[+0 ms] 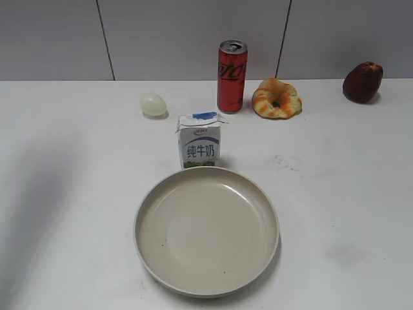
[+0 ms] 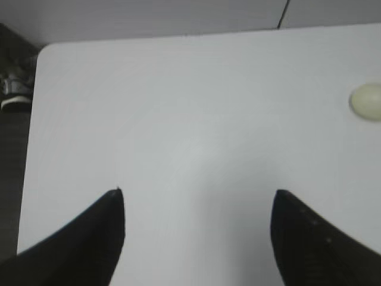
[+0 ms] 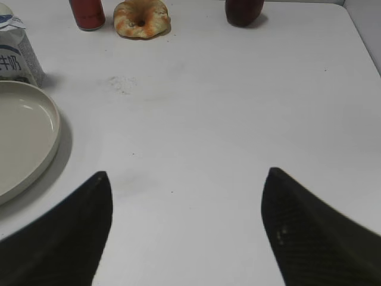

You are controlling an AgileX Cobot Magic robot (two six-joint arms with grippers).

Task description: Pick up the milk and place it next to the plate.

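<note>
Exterior view: neither gripper appears. The milk (image 1: 199,141) stands upright on the white desk (image 1: 64,194), just behind the far rim of the plate (image 1: 206,230); whether the two touch cannot be told. The carton is white with blue lettering, a blue top flap and a green patch at its base. Behind it stand a red soda can (image 1: 231,67), a pale egg (image 1: 153,104), a glazed bread ring (image 1: 276,98) and a dark red fruit (image 1: 362,82).

Left wrist view: the left gripper (image 2: 198,205) is spread wide, its two dark fingers (image 2: 89,244) well apart with bare desk between them. It holds nothing and touches nothing. The egg (image 2: 367,101) lies ahead and far to the right of the gripper.

Right wrist view: the right gripper (image 3: 187,185) is likewise spread wide and empty, with bare desk between the fingers (image 3: 309,238). The plate (image 3: 24,137) lies ahead and to the left of the gripper, cut by the frame edge. The milk (image 3: 16,53) stands beyond the plate, at the far left, partly out of frame. The soda can (image 3: 87,13), bread ring (image 3: 141,18) and fruit (image 3: 244,11) sit far ahead.
</note>
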